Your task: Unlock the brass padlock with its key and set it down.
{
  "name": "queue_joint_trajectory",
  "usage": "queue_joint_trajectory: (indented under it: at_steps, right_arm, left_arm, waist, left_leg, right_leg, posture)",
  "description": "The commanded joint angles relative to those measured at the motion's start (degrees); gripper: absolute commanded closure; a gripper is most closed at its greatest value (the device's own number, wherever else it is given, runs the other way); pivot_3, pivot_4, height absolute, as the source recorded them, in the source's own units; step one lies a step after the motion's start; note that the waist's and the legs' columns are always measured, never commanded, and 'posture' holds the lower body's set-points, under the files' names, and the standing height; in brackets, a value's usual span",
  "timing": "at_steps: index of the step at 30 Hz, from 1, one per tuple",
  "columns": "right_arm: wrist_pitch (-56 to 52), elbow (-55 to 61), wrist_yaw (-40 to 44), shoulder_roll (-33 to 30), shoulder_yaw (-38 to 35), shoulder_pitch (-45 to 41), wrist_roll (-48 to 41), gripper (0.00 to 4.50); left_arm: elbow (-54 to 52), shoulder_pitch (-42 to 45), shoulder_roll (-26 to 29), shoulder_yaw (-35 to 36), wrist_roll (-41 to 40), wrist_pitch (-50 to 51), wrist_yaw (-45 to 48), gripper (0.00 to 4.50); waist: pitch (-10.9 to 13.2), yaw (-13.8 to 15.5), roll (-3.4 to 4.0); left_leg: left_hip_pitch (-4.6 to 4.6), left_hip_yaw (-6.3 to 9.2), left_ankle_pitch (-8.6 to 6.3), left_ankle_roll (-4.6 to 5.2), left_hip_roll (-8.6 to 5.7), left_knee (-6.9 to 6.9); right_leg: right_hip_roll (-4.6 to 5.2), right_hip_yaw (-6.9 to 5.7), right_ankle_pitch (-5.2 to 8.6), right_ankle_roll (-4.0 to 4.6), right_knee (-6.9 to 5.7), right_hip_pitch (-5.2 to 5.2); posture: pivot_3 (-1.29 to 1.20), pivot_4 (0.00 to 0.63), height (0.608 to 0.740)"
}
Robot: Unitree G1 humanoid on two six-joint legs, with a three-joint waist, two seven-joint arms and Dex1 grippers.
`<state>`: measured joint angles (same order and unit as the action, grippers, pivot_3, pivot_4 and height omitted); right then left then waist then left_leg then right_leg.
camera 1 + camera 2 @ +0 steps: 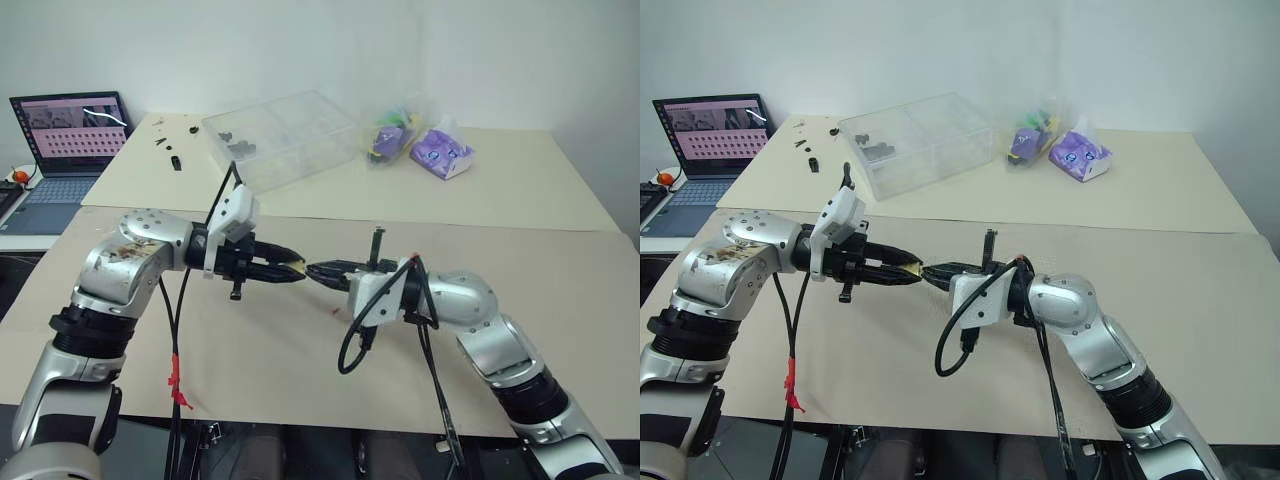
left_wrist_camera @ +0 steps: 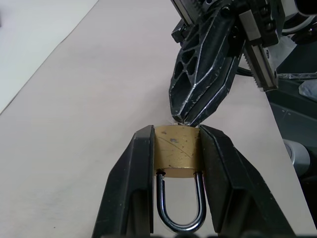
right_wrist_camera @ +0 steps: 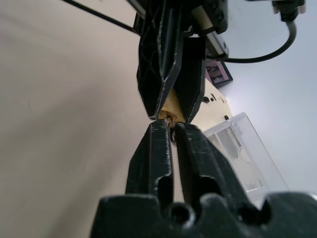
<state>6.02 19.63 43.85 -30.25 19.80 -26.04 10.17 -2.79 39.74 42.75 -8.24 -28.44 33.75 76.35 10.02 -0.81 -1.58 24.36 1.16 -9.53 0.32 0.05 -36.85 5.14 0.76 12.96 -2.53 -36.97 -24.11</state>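
The brass padlock (image 2: pixel 176 151) is clamped by its body between the fingers of my left gripper (image 2: pixel 176 134), held level above the beige table with its silver shackle pointing back toward the wrist. My right gripper (image 3: pixel 168 124) meets it tip to tip from the opposite side, as the left eye view shows with the left gripper (image 1: pixel 296 268) and right gripper (image 1: pixel 314 270). The right fingers (image 3: pixel 153 158) stand a narrow slit apart. A small silvery bit, which looks like the key (image 3: pixel 171 120), sits at the lock's end between their tips. I cannot tell if they touch it.
A clear plastic box (image 1: pixel 285 135) stands at the back of the table, with small black parts (image 1: pixel 170 150) to its left and bags of coloured items (image 1: pixel 440 152) to its right. An open laptop (image 1: pixel 70 140) sits far left. A red speck (image 1: pixel 336 311) lies below the grippers.
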Motion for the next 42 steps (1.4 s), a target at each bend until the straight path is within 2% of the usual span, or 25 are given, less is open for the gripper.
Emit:
queue_joint_trajectory:
  at_steps: [1, 2, 6, 10, 14, 24, 42]
  right_arm:
    - [9.32, -0.65, -4.33, -1.71, 0.82, 0.08, 8.12, 2.67]
    - [13.25, -1.74, -6.83, -2.48, 0.93, -0.31, 11.74, 2.38]
    - [25.01, -6.78, -18.35, -4.61, 0.62, -2.11, 24.90, 2.38]
    - [28.47, -8.18, -25.26, -3.48, 0.13, -3.83, 31.29, 2.38]
    - [29.84, -9.25, -27.62, -2.51, 0.96, -5.40, 34.55, 2.38]
    - [32.86, -8.93, -28.65, -1.19, 1.62, -6.97, 36.27, 2.38]
    - [33.85, -11.13, -26.70, -0.08, 2.02, -7.55, 34.24, 2.38]
  left_arm:
    - [-1.94, 1.09, 0.47, 2.25, -1.00, -0.38, -0.01, 3.66]
    - [-1.91, 1.13, 0.45, 2.26, -1.00, -0.36, 0.00, 3.66]
    - [-1.76, 1.25, 0.36, 2.27, -0.97, -0.33, -0.03, 3.66]
    - [-1.69, 1.32, 0.37, 2.26, -0.94, -0.34, -0.07, 3.66]
    - [-1.70, 1.39, 0.49, 2.20, -0.87, -0.42, -0.04, 3.66]
    - [-1.43, 1.70, 0.61, 2.12, -0.89, -0.40, -0.11, 3.66]
    - [-2.18, 1.58, 1.02, 2.32, -1.51, 0.01, -0.05, 3.66]
  waist:
    - [0.00, 0.01, 0.00]
    - [0.00, 0.01, 0.00]
    - [0.00, -0.01, 0.00]
    - [0.01, -0.15, -0.01]
    - [0.01, -0.13, -0.02]
    - [0.02, -0.08, -0.04]
    - [0.02, -0.14, -0.04]
  left_leg:
    - [0.01, 0.00, 0.00, 0.00, -0.01, 0.00]
    - [0.01, -0.01, 0.00, 0.00, -0.01, 0.00]
    - [0.02, -0.03, 0.00, -0.01, -0.01, 0.00]
    - [0.01, -0.05, 0.00, -0.01, 0.00, 0.01]
    - [0.02, -0.06, 0.00, 0.00, 0.00, 0.01]
    - [0.01, -0.04, 0.00, 0.00, -0.01, 0.01]
    - [0.00, -0.04, 0.00, 0.00, 0.00, 0.01]
  right_leg:
    - [0.01, 0.00, 0.00, 0.00, 0.00, -0.01]
    - [0.01, 0.00, 0.00, 0.00, 0.00, -0.02]
    - [0.01, 0.00, 0.01, -0.01, 0.01, -0.03]
    - [0.00, 0.02, 0.01, 0.00, 0.01, -0.07]
    - [-0.01, 0.03, 0.01, 0.01, 0.00, -0.04]
    - [0.00, 0.03, 0.00, 0.01, 0.01, -0.03]
    - [-0.01, 0.03, 0.00, 0.01, 0.00, -0.03]
  posture:
    - [0.00, 0.150, 0.740]
    - [0.00, 0.150, 0.740]
    - [0.00, 0.150, 0.740]
    - [0.00, 0.150, 0.740]
    - [0.00, 0.150, 0.740]
    - [0.00, 0.150, 0.740]
    - [0.00, 0.150, 0.740]
